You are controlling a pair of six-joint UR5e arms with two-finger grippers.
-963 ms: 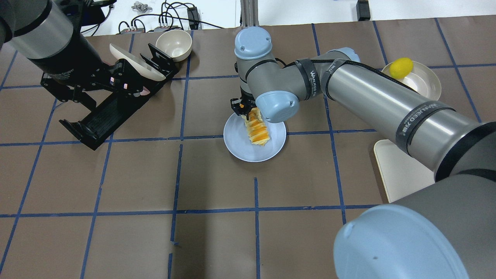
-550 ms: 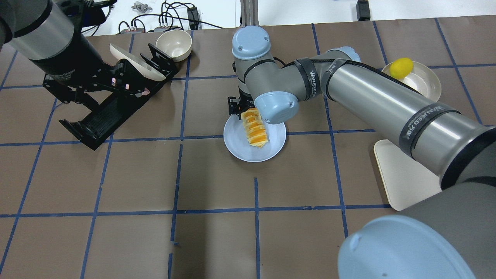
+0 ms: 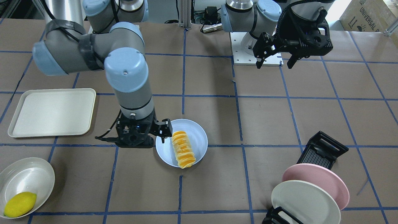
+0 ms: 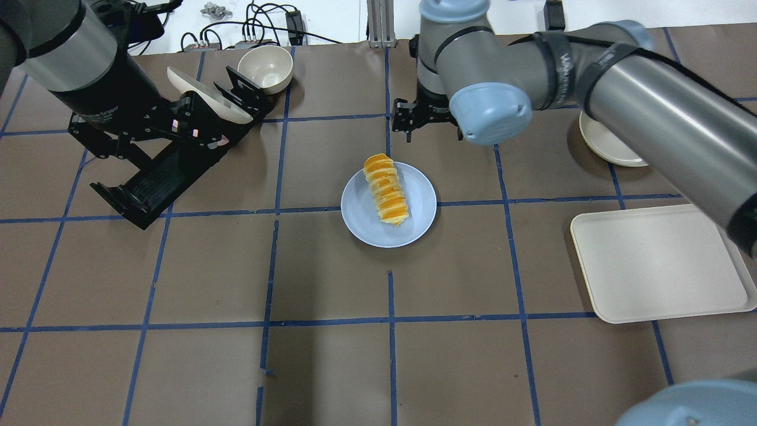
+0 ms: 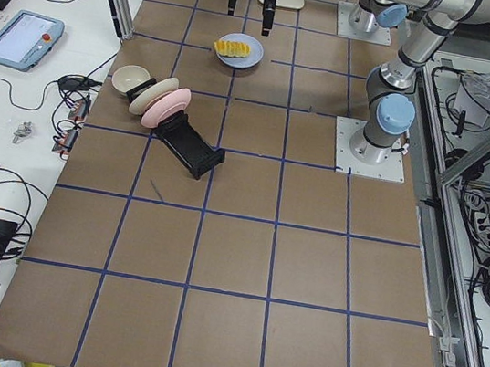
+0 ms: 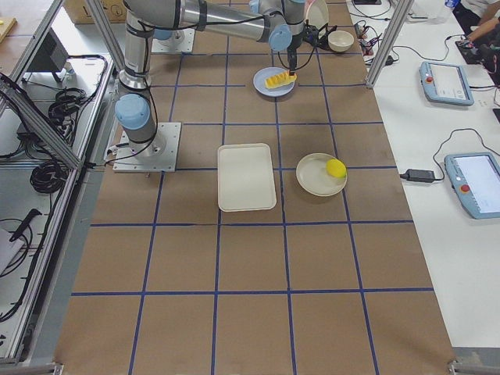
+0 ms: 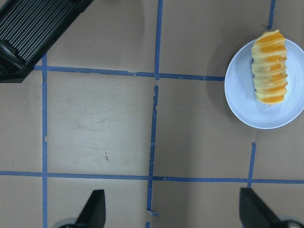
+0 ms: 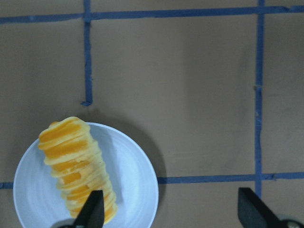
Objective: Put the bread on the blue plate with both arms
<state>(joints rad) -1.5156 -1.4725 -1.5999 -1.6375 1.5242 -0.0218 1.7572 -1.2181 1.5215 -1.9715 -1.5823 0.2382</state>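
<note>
The bread [image 4: 387, 197], striped orange and cream, lies on the blue plate [image 4: 414, 222] at the table's middle, touched by neither gripper. It also shows in the front view [image 3: 183, 149] on the plate [image 3: 196, 133]. My right gripper [image 4: 432, 127] is open and empty, raised just beyond the plate's far edge. Its wrist view shows the bread [image 8: 78, 168] at lower left, with both fingers spread wide apart. My left gripper [image 3: 275, 63] is open and empty, hanging high over the table's left side. Its wrist view shows the bread [image 7: 269, 66] far off at the upper right.
A black dish rack [image 3: 320, 152] holds a pink plate [image 3: 323, 180] and a cream-white plate [image 3: 304, 202] at the far left. A cream bowl [image 4: 266, 68] stands behind it. A cream tray [image 4: 656, 263] lies on the right. A lemon [image 3: 19, 203] sits in a cream dish [image 3: 28, 177].
My right gripper has left the bread's far end, risen and moved a little way off. The bread stays lying on the blue plate. The left arm has not moved.
</note>
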